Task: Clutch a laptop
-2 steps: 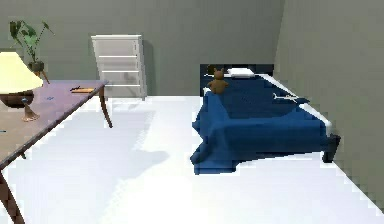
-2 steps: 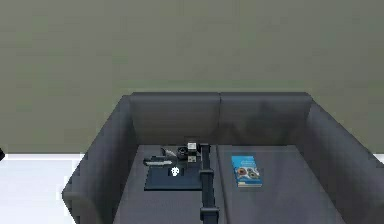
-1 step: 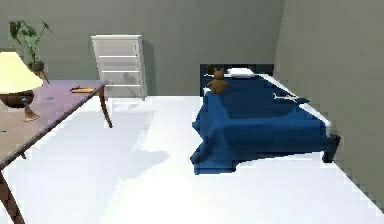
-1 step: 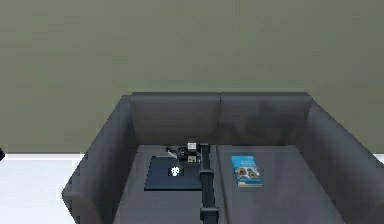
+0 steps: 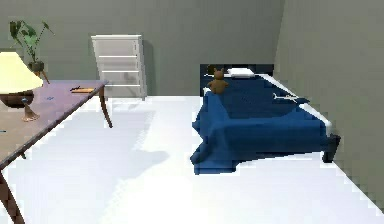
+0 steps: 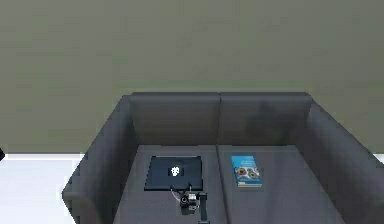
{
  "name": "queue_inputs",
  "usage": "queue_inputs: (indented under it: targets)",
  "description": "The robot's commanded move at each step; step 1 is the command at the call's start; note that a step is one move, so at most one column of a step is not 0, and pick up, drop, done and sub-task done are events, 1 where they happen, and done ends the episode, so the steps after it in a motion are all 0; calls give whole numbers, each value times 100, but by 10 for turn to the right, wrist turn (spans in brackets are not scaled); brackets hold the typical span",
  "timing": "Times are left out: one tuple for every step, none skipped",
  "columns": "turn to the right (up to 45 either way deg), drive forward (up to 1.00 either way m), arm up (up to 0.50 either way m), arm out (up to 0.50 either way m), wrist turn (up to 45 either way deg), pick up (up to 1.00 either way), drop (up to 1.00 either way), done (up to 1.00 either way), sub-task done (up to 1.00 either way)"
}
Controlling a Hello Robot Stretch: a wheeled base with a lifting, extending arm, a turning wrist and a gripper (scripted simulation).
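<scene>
While the laptop [image 6: 172, 172] lies flat on the sofa [image 6: 108, 150], just up-picture and left of the gripper [image 6: 189, 203], whether the gripper grasps anything cannot be told.

Grey-green walls [image 5: 180, 25], pale floor [image 5: 150, 170] — a blue bed [image 5: 255, 125], white shelf [image 5: 120, 65], wooden desk [image 5: 55, 105] and dark sofa [image 6: 215, 115]

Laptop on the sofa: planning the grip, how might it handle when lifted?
The laptop lies flat and closed, a thin slab, so probably stiff and unlikely to roll. The sofa cushion may let it sink when pushed.
</scene>
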Motion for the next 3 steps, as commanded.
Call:
queue_inputs:
  targets:
    - [0, 0, 0, 0, 0, 100, 0, 0, 0]
    - [0, 0, 10, 0, 0, 0, 0, 0, 0]
    - [0, 0, 0, 0, 0, 0, 0, 100, 0]
